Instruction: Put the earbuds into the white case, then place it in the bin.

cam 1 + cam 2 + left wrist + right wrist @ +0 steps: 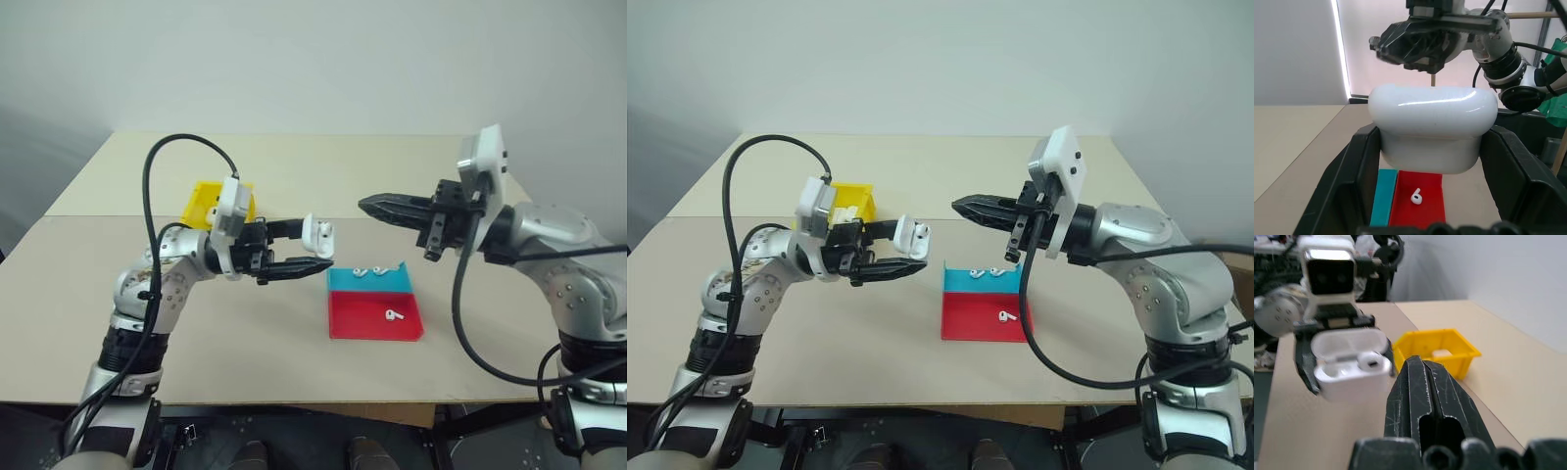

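Left gripper: the left gripper (306, 247), two black fingers pointing toward the robot's right, is closed on the small glossy white rounded earbud case (320, 235), one finger on each side of its body, and holds it in the air above the desk.
White case: its hinged lid stands open; in the right wrist view one tiny white earbud (1371, 364) sits in a socket of the case, and the socket beside it looks unfilled.
Right gripper: the right gripper (372, 206), two black fingers pressed together with nothing between them, points toward the robot's left, level with the case and a little apart from it.
Tray: a flat tray with a blue section and a red section (376, 315) lies on the desk below and between the two grippers.
Loose earbuds: one glossy white short-stemmed earbud (394, 315) lies on the red section; two more small white pieces (369, 270) lie on the blue section, too small to tell apart clearly.
Bin: the small bright yellow rectangular plastic bin (204, 200) stands on the desk behind the left arm, well apart from the tray; a pale object lies inside it in the right wrist view, its kind unclear.
Desk: a pale beige desk (294, 166) carries the tray and the bin.
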Controlling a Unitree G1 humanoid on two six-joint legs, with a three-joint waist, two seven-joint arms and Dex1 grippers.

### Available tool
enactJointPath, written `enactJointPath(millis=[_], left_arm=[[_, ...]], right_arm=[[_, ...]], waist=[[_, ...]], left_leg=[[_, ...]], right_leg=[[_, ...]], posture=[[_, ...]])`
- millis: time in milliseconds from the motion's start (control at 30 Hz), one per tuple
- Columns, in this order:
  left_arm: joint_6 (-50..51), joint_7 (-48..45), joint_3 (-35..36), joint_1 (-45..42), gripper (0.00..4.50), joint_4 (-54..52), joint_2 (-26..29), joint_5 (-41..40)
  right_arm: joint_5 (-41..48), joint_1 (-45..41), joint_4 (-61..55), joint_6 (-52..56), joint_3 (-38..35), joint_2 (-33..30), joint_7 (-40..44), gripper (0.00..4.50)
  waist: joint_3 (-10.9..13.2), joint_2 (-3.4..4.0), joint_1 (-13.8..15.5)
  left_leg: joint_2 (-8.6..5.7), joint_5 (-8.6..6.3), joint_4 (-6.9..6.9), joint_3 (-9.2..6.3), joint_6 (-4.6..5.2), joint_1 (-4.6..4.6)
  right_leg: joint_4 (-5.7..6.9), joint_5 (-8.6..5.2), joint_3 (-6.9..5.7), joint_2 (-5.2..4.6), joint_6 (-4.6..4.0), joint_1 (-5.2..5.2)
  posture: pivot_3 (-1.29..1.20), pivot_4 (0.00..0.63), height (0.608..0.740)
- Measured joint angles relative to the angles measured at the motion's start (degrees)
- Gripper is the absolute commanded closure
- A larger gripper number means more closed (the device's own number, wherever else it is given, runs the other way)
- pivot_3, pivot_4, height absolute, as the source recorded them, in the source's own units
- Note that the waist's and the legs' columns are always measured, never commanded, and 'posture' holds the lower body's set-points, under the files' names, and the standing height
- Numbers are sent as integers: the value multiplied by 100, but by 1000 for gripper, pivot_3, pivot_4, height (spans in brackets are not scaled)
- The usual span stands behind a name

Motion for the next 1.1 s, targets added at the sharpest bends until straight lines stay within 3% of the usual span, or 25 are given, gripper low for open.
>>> enactJointPath(millis=[67,200,367,567,733,800,933,1100], left_arm=[[1,0,87,42,1734,-27,119,-26],[17,-37,264,170,1734,-189,363,-57],[44,-3,380,367,1734,-450,476,-162],[172,290,540,717,1734,-949,578,-300],[274,505,704,973,1734,-1248,702,-435],[284,567,752,1018,1734,-1351,767,-487],[297,695,804,1114,1734,-1521,833,-535],[382,782,817,1161,1734,-1590,904,-655]], right_arm=[[-560,-93,387,-397,336,-202,302,3861],[-2367,-541,1924,-2037,1630,-486,1123,2494],[-4071,-1359,4355,-4293,2785,-131,1877,744],[-4996,-2296,6536,-5978,3203,539,2348,744],[-5659,-2706,7832,-6830,3409,973,2248,744],[-5926,-2811,8146,-7056,3472,1052,2097,744],[-6287,-2983,8593,-7283,3503,1200,1794,1558],[-6460,-3083,8807,-7302,3477,1299,1619,1558]], waist=[[0,0,-6],[0,0,-22],[6,1,-18],[8,2,-53],[9,4,-73],[9,4,-81],[9,5,-129],[9,5,-147]], left_leg=[[0,0,-1,0,0,-1],[0,0,0,3,0,0],[0,0,-2,4,-1,-4],[4,0,-5,3,-1,-5],[4,2,-4,2,-4,-4],[4,2,-4,2,-4,-3],[4,2,-4,2,-4,1],[3,3,-5,2,-6,16]], right_leg=[[-3,0,0,0,0,-1],[-6,0,0,0,0,-2],[-8,1,0,0,-1,-5],[-19,4,-2,0,-4,-1],[-15,10,-3,-1,-7,0],[-14,10,-4,-1,-7,0],[-11,10,-3,-1,-7,3],[5,9,-1,0,-8,6]], posture=[[0,150,740],[0,150,740],[0,150,740],[0,150,740],[0,150,740],[0,150,740],[0,150,740],[0,150,740]])
